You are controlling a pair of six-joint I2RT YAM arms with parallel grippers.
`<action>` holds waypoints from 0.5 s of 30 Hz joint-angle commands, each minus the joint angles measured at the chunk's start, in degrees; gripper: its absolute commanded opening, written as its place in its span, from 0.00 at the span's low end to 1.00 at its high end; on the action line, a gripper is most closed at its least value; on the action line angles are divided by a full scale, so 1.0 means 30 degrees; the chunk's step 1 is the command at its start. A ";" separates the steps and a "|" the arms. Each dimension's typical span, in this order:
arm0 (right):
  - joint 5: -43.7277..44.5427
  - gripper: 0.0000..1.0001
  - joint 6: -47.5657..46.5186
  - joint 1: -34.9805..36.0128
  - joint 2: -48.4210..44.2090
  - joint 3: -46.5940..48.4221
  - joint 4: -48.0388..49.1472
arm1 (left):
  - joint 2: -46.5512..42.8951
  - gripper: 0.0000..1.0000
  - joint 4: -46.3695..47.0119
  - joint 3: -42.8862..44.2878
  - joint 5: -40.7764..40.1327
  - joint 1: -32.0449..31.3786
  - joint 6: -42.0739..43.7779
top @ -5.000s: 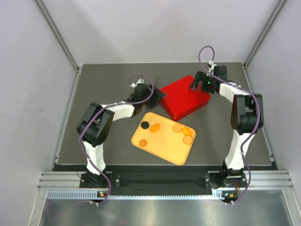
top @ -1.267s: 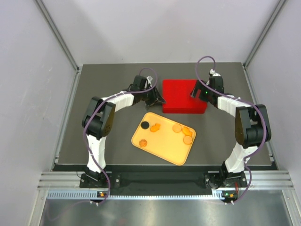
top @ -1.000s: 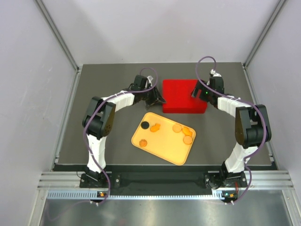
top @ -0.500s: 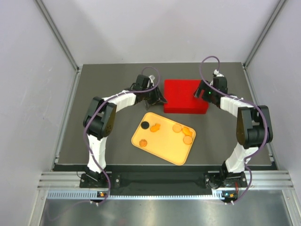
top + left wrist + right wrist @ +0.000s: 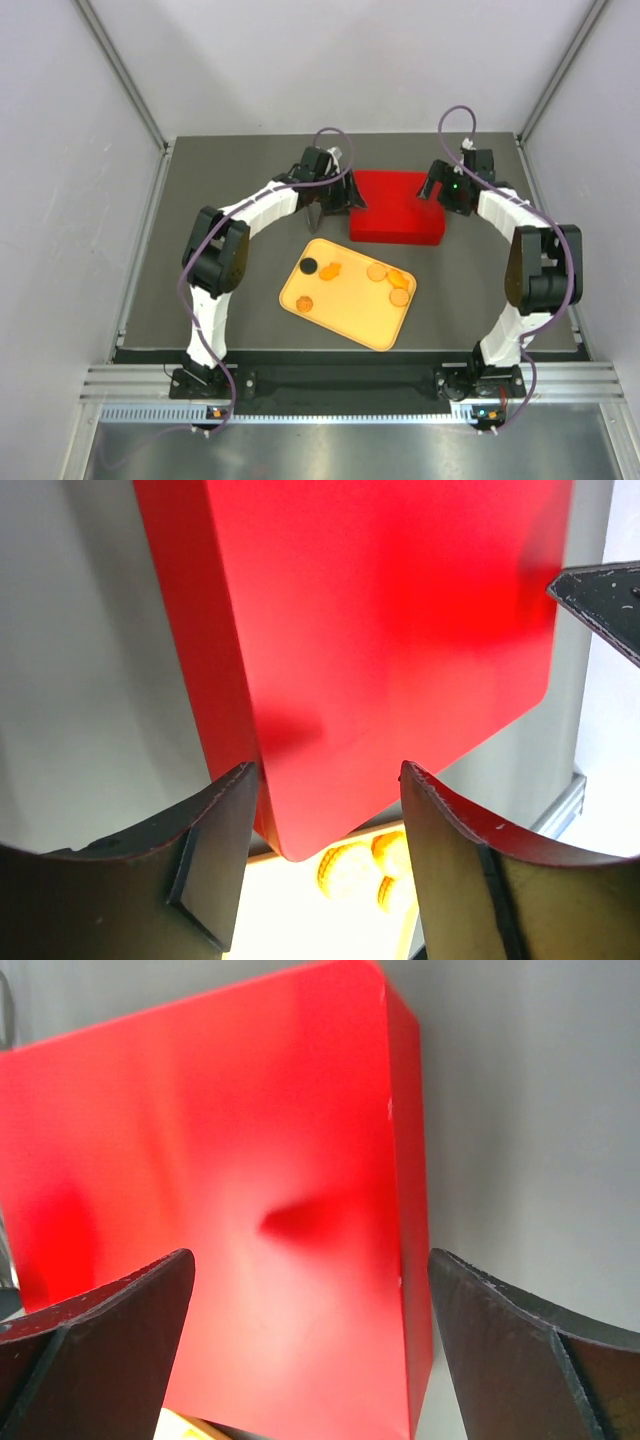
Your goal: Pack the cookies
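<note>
Cookies [image 5: 376,271], orange ones and one black, lie on a yellow tray [image 5: 350,310] in the middle of the surface [image 5: 200,180] in the overhead view. The tray sits just near of a red box [image 5: 397,205], which has an arm at either side. In the left wrist view the left jaws stand open over a corner of the box and grip nothing, with orange cookies showing past that corner. In the right wrist view the right jaws gape wide above the box, empty.

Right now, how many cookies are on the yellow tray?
6, all on the yellow tray: black cookie far left, orange cookie beside it, three more orange at the right end, one near left. Stacked ones could hide.
</note>
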 commanded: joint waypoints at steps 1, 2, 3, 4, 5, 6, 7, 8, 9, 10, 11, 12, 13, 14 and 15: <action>0.0314 1.00 -0.0292 -0.0520 -0.0887 0.1297 -0.0884 | -0.0794 0.66 -0.1176 0.1468 -0.0930 0.0207 0.1252; 0.0344 1.00 -0.0263 -0.0491 -0.1004 0.1327 -0.0914 | -0.1085 0.66 -0.1383 0.1587 -0.1134 0.0266 0.1340; 0.0547 1.00 -0.0292 -0.0491 -0.1353 0.1298 -0.1089 | -0.1262 0.66 -0.1501 0.1675 -0.1281 0.0353 0.1602; 0.0665 1.00 -0.0263 -0.0520 -0.1589 0.1240 -0.1148 | -0.1467 0.66 -0.1618 0.1734 -0.1457 0.0354 0.1750; 0.0695 1.00 -0.0292 -0.0520 -0.1852 0.1181 -0.1207 | -0.1962 0.66 -0.1909 0.1763 -0.1778 0.0383 0.1896; 0.0753 1.00 -0.0321 -0.0520 -0.2435 0.0948 -0.1236 | -0.2228 0.66 -0.1999 0.1763 -0.1868 0.0383 0.2043; 0.0754 1.00 -0.0322 -0.0520 -0.2789 0.0772 -0.1266 | -0.2550 0.66 -0.2087 0.1647 -0.1985 0.0383 0.2276; 0.0812 1.00 -0.0264 -0.0520 -0.3198 0.0596 -0.1208 | -0.2872 0.66 -0.2117 0.1501 -0.2015 0.0383 0.2336; 0.0900 1.00 -0.0205 -0.0520 -0.3986 0.0188 -0.1237 | -0.3600 0.66 -0.2117 0.1355 -0.2044 0.0383 0.2366; 0.1016 1.00 -0.0234 -0.0491 -0.4399 -0.0019 -0.1237 | -0.3956 0.66 -0.2059 0.1034 -0.2016 0.0383 0.2453; 0.1076 1.00 -0.0205 -0.0433 -0.4868 -0.0282 -0.1237 | -0.4771 0.66 -0.2059 0.0770 -0.2015 0.0383 0.2483; 0.1047 1.00 -0.0176 -0.0287 -0.5858 -0.0865 -0.1237 | -0.5186 0.66 -0.1972 0.0506 -0.2044 0.0383 0.2513; 0.1163 1.00 -0.0204 -0.0112 -0.6419 -0.1160 -0.1150 | -0.5625 0.66 -0.1884 -0.0076 -0.2016 0.0383 0.2513; 0.1396 1.00 -0.0234 0.0180 -0.6976 -0.1453 -0.1178 | -0.6499 0.66 -0.1825 -0.0459 -0.2044 0.0383 0.2513; 0.1776 1.00 -0.0350 0.0357 -0.8113 -0.2007 -0.1207 | -0.6943 0.65 -0.1795 -0.0811 -0.2016 0.0383 0.2513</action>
